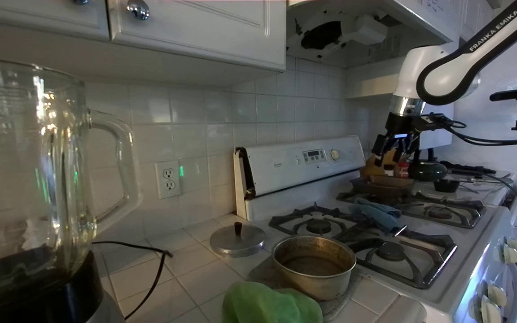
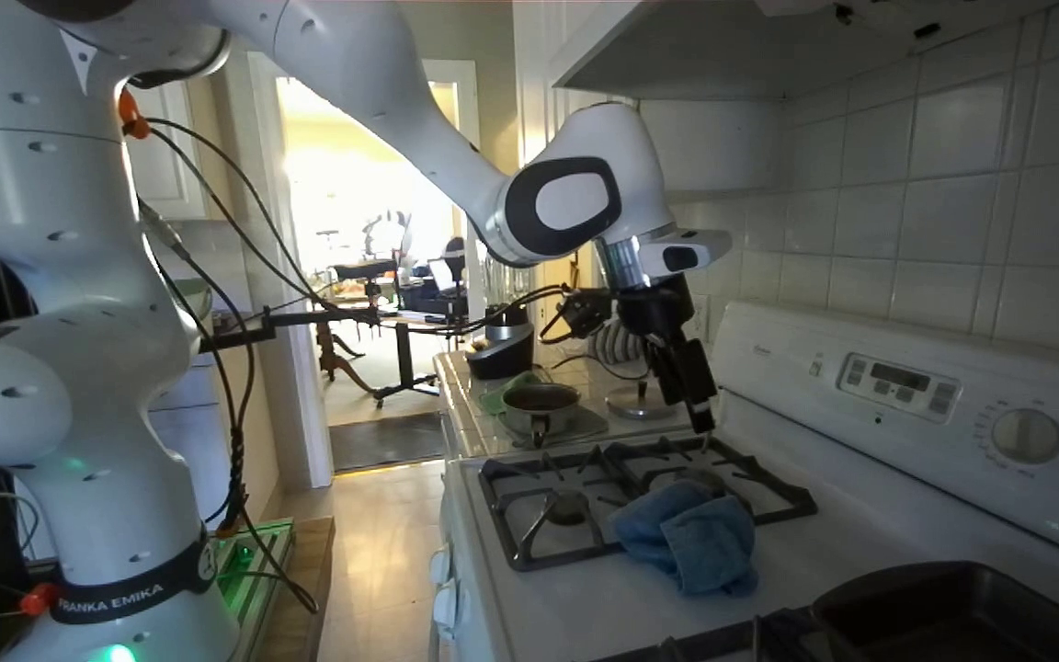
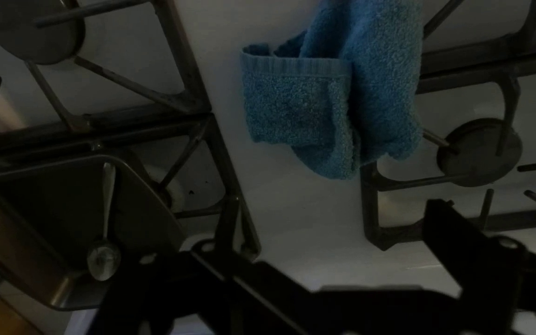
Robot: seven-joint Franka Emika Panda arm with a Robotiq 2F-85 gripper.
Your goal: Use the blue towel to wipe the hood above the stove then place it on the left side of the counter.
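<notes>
Zero steps looked finished, by my reckoning: my gripper (image 3: 332,214) hung above the gas stove (image 2: 575,602), fingers (image 3: 454,237) spread wide, nothing between them! And the blue towel (image 3: 328,102)? It lay bunched on the white cooktop (image 3: 282,200), partly over a burner grate (image 3: 375,232). So everything seemed left: the grab, the wipe up at the range hood (image 2: 695,55), the drop on the left side of the tiled counter (image 1: 198,273). That hood's underside was too shadowed for me to tell clean from dirty.

On to the surface, left to right in an exterior view! First came a glass blender jug (image 1: 29,152), big in the foreground; next a metal lid (image 1: 238,242); then a rumpled green cloth (image 1: 267,305), close to an uncovered saucepan (image 1: 303,280) on a mat (image 1: 258,273) beside the stove. Past the blue towel sat a baking pan (image 1: 382,187) on another grate (image 3: 224,153), and the wrist view gave me a spoon (image 3: 103,256) lying inside it.

And the room, left to right in an exterior view: a white door frame (image 2: 311,395), bright beyond, then white wall tiles (image 2: 916,202) behind the stove's control panel (image 2: 897,386).
</notes>
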